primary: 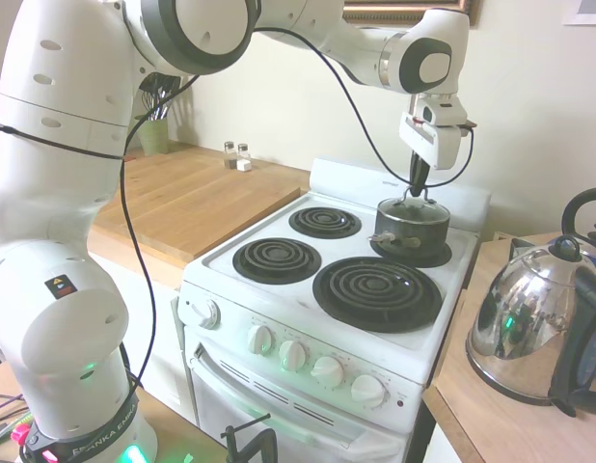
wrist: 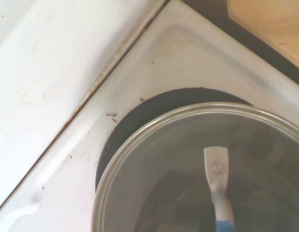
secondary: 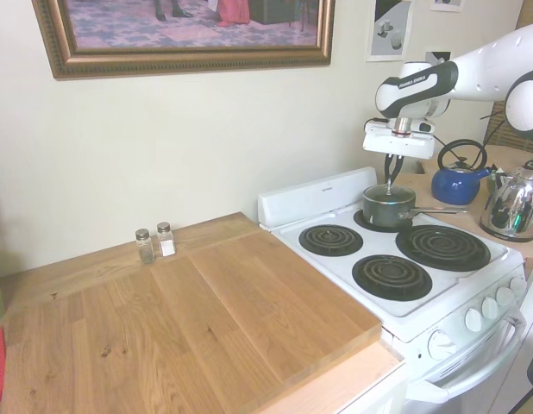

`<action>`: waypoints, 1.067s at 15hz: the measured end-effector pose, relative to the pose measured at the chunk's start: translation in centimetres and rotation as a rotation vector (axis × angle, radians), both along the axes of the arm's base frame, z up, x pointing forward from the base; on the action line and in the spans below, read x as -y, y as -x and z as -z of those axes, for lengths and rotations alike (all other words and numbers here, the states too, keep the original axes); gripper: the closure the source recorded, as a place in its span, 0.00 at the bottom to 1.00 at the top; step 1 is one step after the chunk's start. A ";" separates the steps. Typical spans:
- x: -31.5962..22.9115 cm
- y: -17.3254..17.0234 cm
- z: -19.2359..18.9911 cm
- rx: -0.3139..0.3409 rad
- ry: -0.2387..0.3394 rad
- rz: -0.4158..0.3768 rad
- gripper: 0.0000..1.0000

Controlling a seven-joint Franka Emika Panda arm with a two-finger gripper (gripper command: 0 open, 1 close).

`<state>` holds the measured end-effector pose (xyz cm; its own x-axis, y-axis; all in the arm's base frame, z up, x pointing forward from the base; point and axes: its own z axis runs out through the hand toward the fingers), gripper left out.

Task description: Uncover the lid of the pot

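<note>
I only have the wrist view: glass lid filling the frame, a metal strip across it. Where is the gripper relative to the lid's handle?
Observer: The gripper is straight above the lid, its fingertips down at the loop handle.
Operator: Is the lid off the pot yet?
Observer: No, in the first exterior view it sits on the pot.
Operator: Which burner is the pot on?
Observer: The small back burner nearest the blue kettle, with its side handle pointing toward the front of the stove.
Operator: Are the fingers closed on the loop?
Observer: Neither exterior view shows that clearly.
</note>
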<state>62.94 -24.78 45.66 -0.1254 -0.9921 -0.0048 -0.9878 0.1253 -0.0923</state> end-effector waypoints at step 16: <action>-32.7 11.6 -21.7 0.056 0.460 -0.143 1.00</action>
<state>51.35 7.90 67.31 0.0005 -0.9002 0.4354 -0.9842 -0.0776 -0.1594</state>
